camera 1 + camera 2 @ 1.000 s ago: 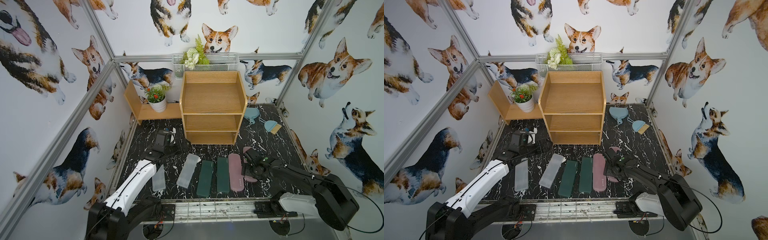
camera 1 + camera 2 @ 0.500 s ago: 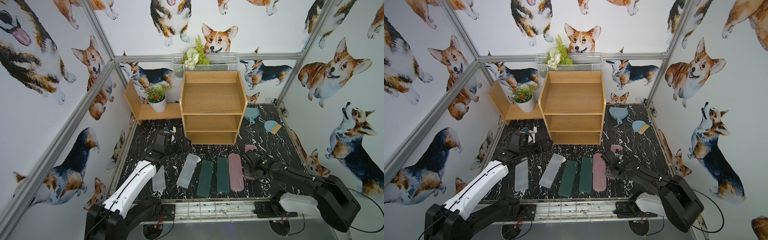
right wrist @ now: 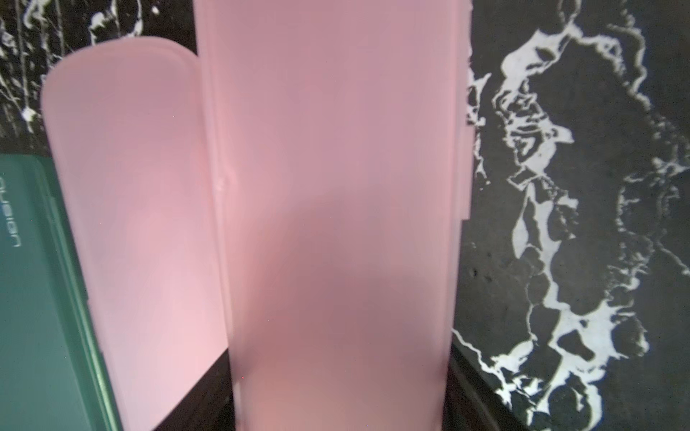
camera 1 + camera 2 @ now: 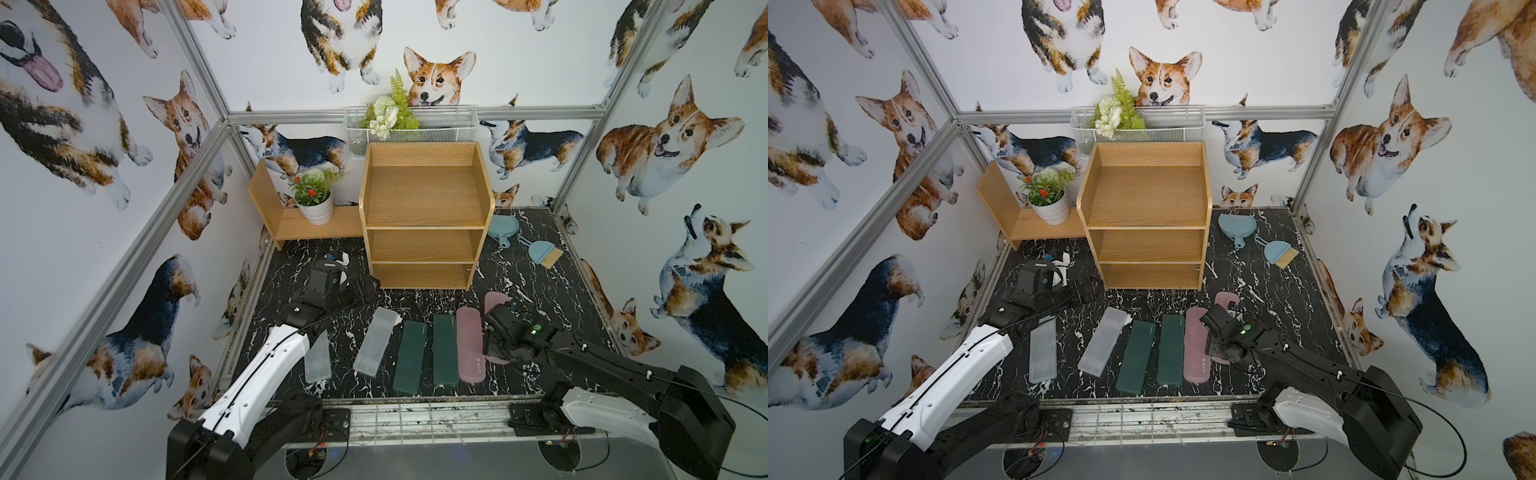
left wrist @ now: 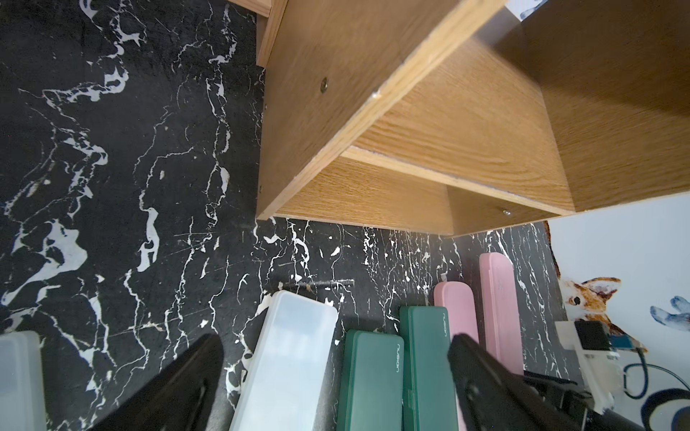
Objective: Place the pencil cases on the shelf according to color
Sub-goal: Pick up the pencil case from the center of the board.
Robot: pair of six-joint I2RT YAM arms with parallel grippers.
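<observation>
"Since the outer pink pencil case (image 3: 336,186) lay nearest the desk's (image 4: 540,299) right edge, towards the front, which arm had the better reach?"

"The right one. The right gripper (image 3: 336,395) sat directly over it with a finger along each long side. The case ran lengthwise away from the wrist, front to back, pointing towards the shelf (image 4: 424,195). The jaws stood partly apart across its width, but I couldn't tell whether they actually pinched it."

"And the other arm?"

"The left gripper (image 5: 336,347) hung by the shelf's lower front corner, well apart from that case, fingers spread wide with nothing between them."

"What was the case like?"

"Smooth matte plastic, long, flat, rounded at the ends. The second pink pencil case (image 3: 130,186) lay just beside it. Then came two dark green pencil cases (image 4: 410,357) and two frosted translucent pencil cases (image 4: 376,340), all in a row along the front edge. The shelf was light grained wood, three tiers, with no case on it yet."

"So what did the move call for?"

"A lift and a carry along the case's own axis, I judged. Those slick sides might slip."
</observation>
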